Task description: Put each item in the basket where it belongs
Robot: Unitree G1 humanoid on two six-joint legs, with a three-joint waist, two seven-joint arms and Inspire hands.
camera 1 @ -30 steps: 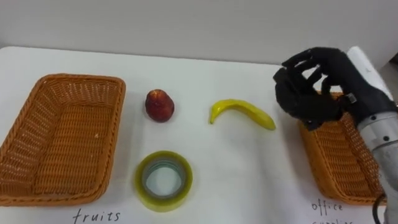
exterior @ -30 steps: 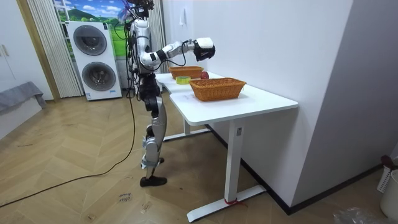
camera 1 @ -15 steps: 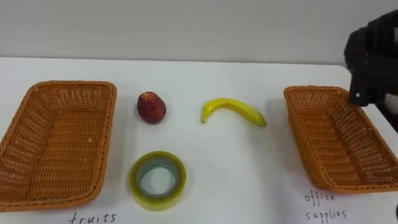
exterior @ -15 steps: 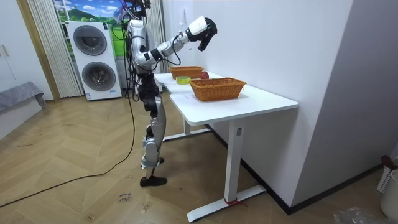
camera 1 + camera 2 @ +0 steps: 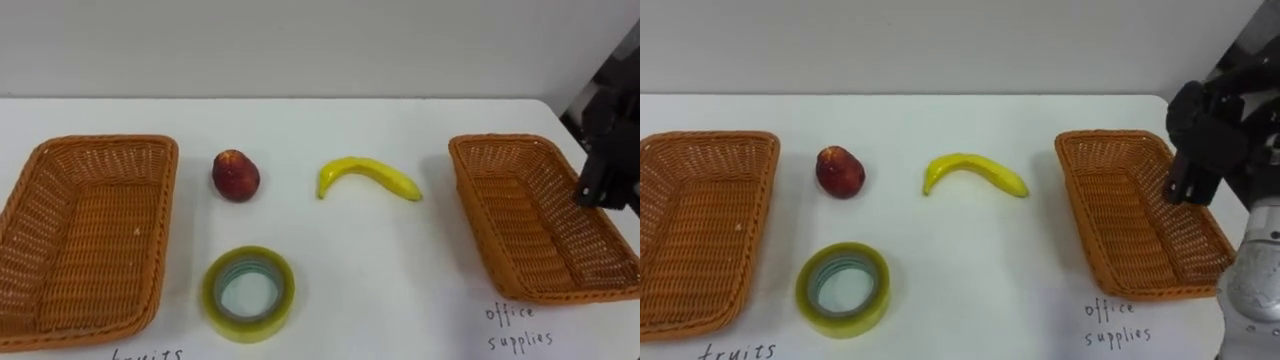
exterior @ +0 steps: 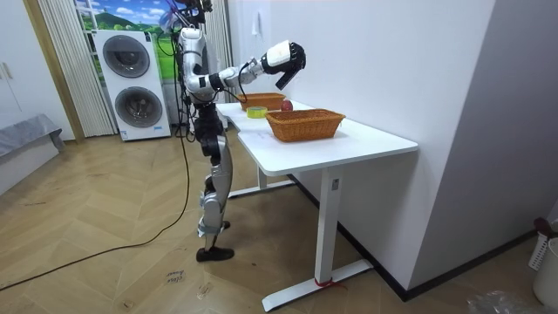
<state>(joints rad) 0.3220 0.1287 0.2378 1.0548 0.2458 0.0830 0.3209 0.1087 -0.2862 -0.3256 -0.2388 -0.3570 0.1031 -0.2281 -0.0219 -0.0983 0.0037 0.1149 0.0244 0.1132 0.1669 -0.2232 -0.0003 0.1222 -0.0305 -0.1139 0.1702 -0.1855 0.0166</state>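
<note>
A red apple (image 5: 235, 175) and a yellow banana (image 5: 367, 177) lie on the white table between two wicker baskets. A roll of clear tape (image 5: 248, 293) lies flat nearer to me, below the apple. The basket marked for fruit (image 5: 100, 143) is at the left and holds nothing. At the right is the basket marked for office supplies (image 5: 500, 140), which holds nothing either. My right hand (image 5: 1208, 128), dark and closed with bent fingers, hangs in the air over that basket's right rim and holds nothing. In the room view it is raised (image 6: 288, 58) above the table.
The table (image 6: 375, 139) stands against a white wall, and I stand at its long side. Handwritten labels (image 5: 520, 330) lie on the table's near edge in front of each basket. Two washing machines (image 6: 131, 83) stand behind me in the room view.
My right hand has swung from beside the banana up and to the right, then come down a little over the right basket. The picture has shifted with my head. Nothing on the table has moved.
</note>
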